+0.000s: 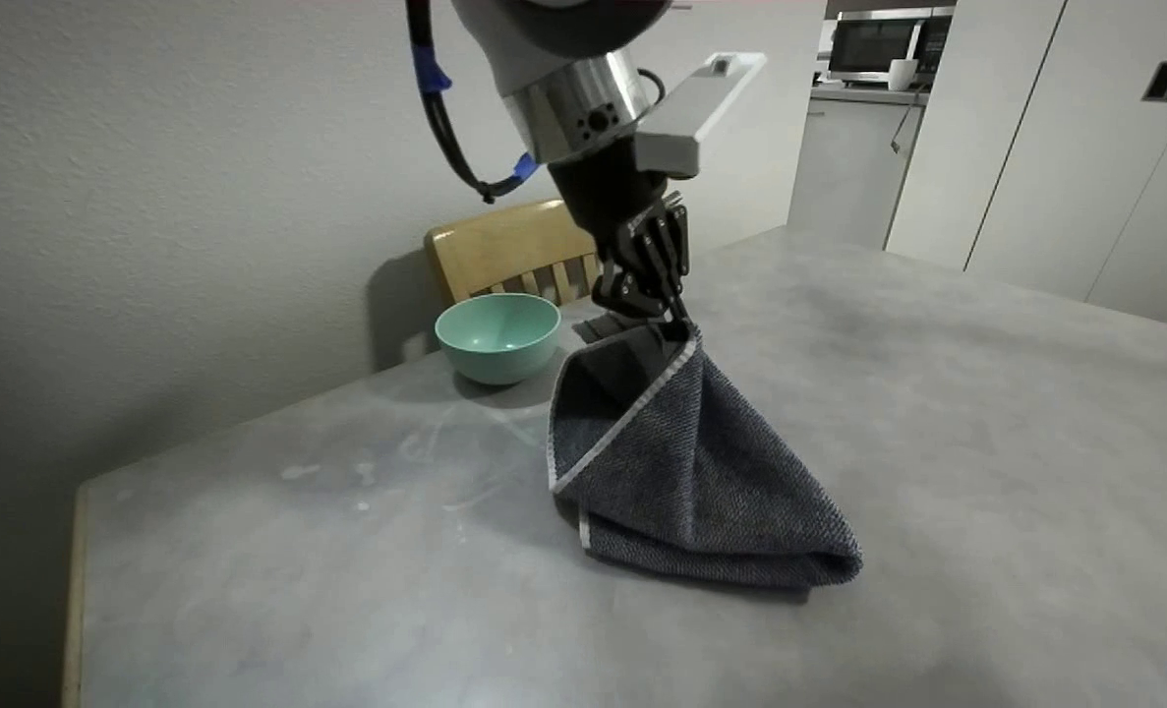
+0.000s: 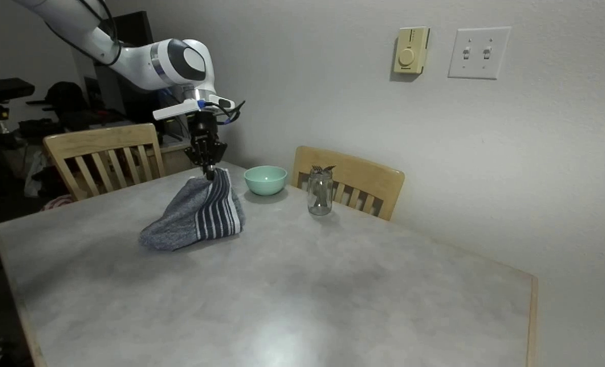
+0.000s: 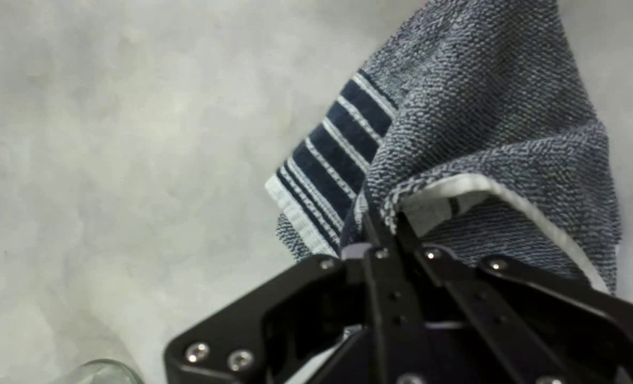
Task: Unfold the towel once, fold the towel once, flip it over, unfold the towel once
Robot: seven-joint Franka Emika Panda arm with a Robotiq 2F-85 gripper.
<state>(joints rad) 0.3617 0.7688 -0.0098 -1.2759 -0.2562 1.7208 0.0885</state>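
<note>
The blue-grey towel (image 1: 730, 482) is pinched up from the table into a tented, folded shape. Its lower layers rest on the table. It also shows in an exterior view (image 2: 177, 219), with dark bands and pale stripes on the bowl side. In the wrist view the towel (image 3: 487, 96) spreads upward from the fingers, and a pale edge arches open on the right. My gripper (image 3: 392, 228) is shut on a gathered part of the towel, with cloth between the fingertips. The gripper shows above the towel in both exterior views (image 1: 678, 320) (image 2: 210, 175).
A teal bowl (image 1: 499, 339) stands close beside the towel, near the wall; it also shows in an exterior view (image 2: 265, 181). A glass jar (image 2: 320, 196) with utensils stands past the bowl. Wooden chairs (image 2: 353, 173) (image 2: 103, 148) stand at the table's edges.
</note>
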